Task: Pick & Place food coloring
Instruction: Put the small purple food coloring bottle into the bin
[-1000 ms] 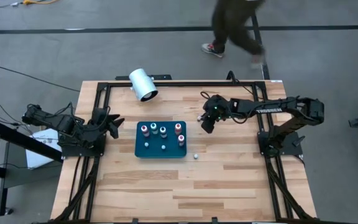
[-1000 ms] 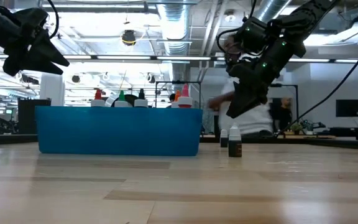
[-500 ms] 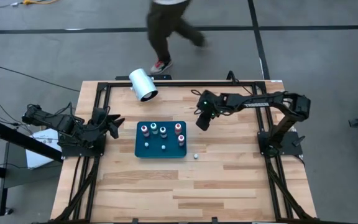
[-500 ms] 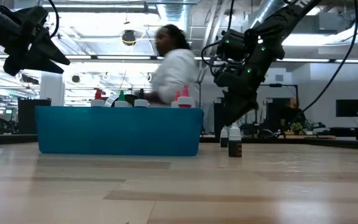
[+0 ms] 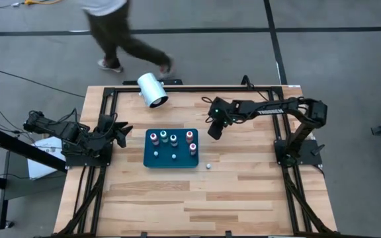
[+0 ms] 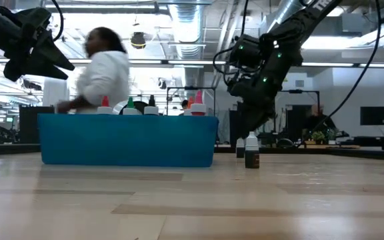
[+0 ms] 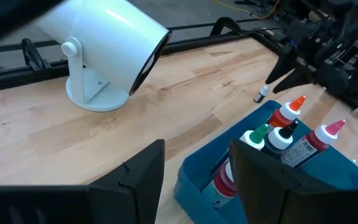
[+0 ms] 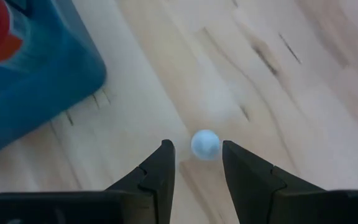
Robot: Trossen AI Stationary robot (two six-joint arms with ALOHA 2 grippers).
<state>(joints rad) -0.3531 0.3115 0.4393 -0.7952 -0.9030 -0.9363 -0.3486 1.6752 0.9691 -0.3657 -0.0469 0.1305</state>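
- right gripper (image 5: pixel 215 130) out over the table (image 5: pixel 243 192), just off the far right corner of the teal tray (image 5: pixel 170 162), raised above the boards.
- fingers (image 8: pixel 157 171) parted by a narrow gap, holding nothing; through the gap, a small whitish bottle (image 8: pixel 204 144) seen from above, standing free on the wood.
- same bottle (image 6: pixel 251 152) upright on the table in the low view, behind a second small one, pale body with a dark lower band, near the tray's right end, not touching it.
- rest of the food coloring bottles (image 5: pixel 173 139) upright inside the tray, red, green, dark, orange and pink tops (image 7: pixel 289 127) showing above the rim.
- left gripper (image 5: pixel 121 130) parked at the left edge of the table, near the tray's left side, raised.
- its fingers (image 7: pixel 143 174) parted and empty.
- large white cylinder (image 5: pixel 152 90) on its stand at the far side of the table, tilted.
- person (image 5: pixel 121 33) on the floor beyond the table, blurred.
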